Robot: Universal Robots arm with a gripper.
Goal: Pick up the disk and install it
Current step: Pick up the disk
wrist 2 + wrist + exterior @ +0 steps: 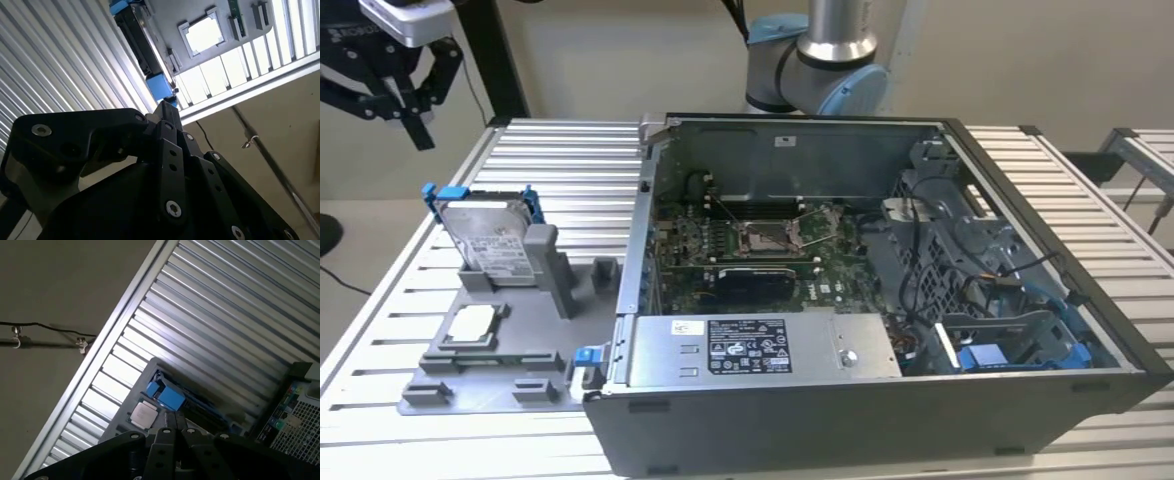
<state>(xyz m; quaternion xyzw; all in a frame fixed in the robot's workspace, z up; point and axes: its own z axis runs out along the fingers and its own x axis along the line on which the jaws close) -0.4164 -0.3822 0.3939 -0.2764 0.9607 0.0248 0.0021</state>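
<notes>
Item one, the gripper: we are seeing it hanging in the air at the exterior view's left, above the far corner of the slatted metal table, its black fingers pointing downward and lying together with nothing between them; in both wrist views the fingertips are meeting in a single narrow point. Item two, the disk: we are finding it standing upright on edge in a slot of the grey holder tray, its white label facing the exterior camera and its blue bracket showing at the top corners; it is sitting below the gripper and well apart from it, untouched. In the second wrist view we are looking along the disk's edge, and in the first wrist view its blue bracket is showing just beyond the fingertips. Item three, a small square silver chip: it is lying flat in a recess of the same tray, near the disk. Item four, the open computer case: it is lying on its side just beside the tray, toward the exterior view's right, exposing a green motherboard, a grey power-supply box along the near wall, and a drive bay with blue parts. Item five, the arm's base: it is rising behind the case.
</notes>
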